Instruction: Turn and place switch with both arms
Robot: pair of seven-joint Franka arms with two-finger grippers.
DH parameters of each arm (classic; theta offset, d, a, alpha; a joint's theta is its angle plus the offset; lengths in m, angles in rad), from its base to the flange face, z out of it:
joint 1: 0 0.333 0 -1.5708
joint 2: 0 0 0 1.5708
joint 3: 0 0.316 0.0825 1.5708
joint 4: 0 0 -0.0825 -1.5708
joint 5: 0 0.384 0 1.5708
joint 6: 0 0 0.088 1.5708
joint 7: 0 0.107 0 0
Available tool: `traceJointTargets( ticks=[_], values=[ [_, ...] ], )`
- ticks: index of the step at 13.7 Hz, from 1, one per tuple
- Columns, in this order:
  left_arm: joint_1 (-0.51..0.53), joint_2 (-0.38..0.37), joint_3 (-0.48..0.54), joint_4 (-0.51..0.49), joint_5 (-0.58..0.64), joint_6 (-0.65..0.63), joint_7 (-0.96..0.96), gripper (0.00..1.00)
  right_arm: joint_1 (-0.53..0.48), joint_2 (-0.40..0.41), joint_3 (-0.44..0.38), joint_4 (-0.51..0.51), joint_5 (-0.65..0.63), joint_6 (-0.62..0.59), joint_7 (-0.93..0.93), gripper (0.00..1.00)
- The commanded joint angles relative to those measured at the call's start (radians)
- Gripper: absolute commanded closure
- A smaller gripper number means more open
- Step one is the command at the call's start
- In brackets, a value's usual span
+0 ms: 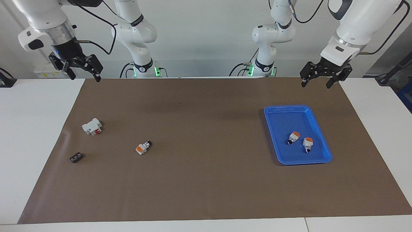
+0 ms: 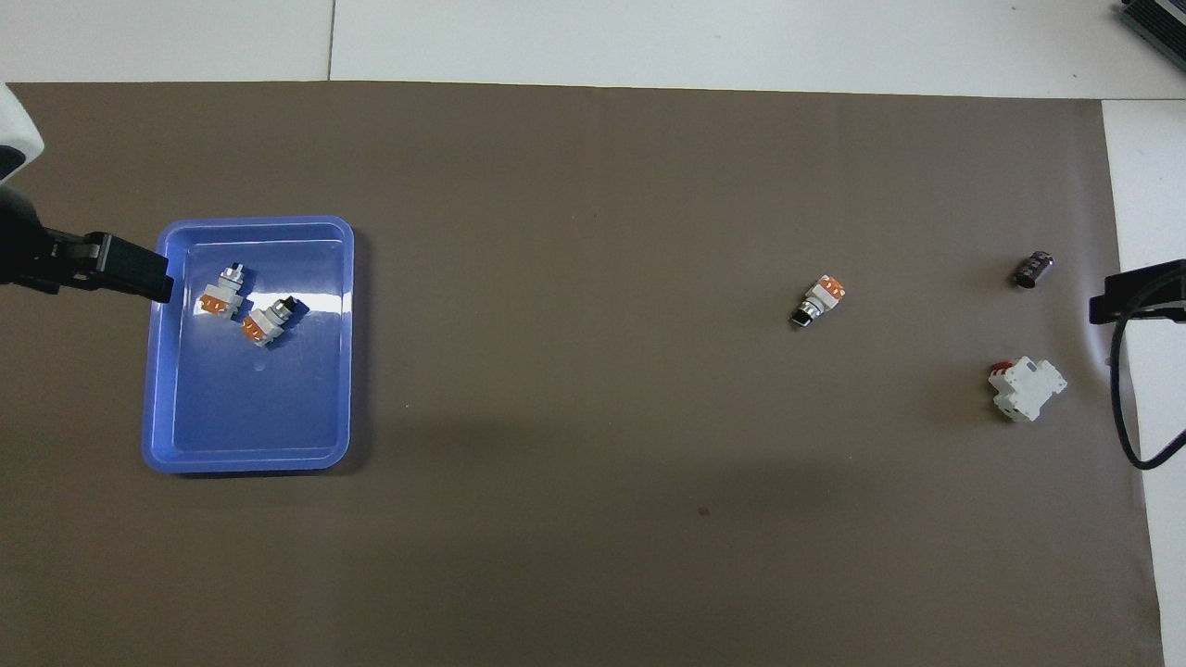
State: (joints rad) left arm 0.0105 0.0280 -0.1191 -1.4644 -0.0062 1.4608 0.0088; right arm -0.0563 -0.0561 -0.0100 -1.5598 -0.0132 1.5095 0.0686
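The switch (image 1: pixel 143 148) lies on its side on the brown mat, toward the right arm's end; it shows a white body, an orange end block and a black knob tip. It also shows in the overhead view (image 2: pixel 819 301). My right gripper (image 1: pixel 86 78) is open and empty, raised over the mat's right end, well apart from the switch. My left gripper (image 1: pixel 317 85) is open and empty, raised over the mat's left end, by the blue tray. One of its fingers (image 2: pixel 120 267) shows in the overhead view.
A blue tray (image 1: pixel 289 119) toward the left arm's end holds two similar orange-ended switches (image 1: pixel 293 137) (image 1: pixel 307 144). A larger white block with red (image 1: pixel 92 126) and a small dark part (image 1: pixel 76 157) lie toward the right arm's end, beside the switch.
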Motion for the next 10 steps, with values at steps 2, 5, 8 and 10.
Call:
traceJointTargets(
  ticks=[2, 5, 8, 10],
  values=[
    [0.009, -0.031, -0.001, -0.074, 0.025, 0.079, -0.04, 0.0, 0.015, 0.007, -0.004, 0.024, -0.027, -0.067, -0.016, 0.0],
    [0.009, -0.028, 0.001, -0.071, 0.04, 0.09, -0.041, 0.0, 0.044, 0.002, -0.004, 0.021, -0.06, -0.077, -0.016, 0.0],
    [0.008, -0.028, -0.001, -0.073, 0.038, 0.119, -0.068, 0.0, 0.047, -0.002, -0.001, 0.012, -0.071, -0.072, -0.016, 0.0],
    [0.009, -0.028, -0.001, -0.074, 0.038, 0.122, -0.069, 0.0, 0.047, -0.002, -0.001, 0.009, -0.065, -0.069, -0.016, 0.0]
  ],
)
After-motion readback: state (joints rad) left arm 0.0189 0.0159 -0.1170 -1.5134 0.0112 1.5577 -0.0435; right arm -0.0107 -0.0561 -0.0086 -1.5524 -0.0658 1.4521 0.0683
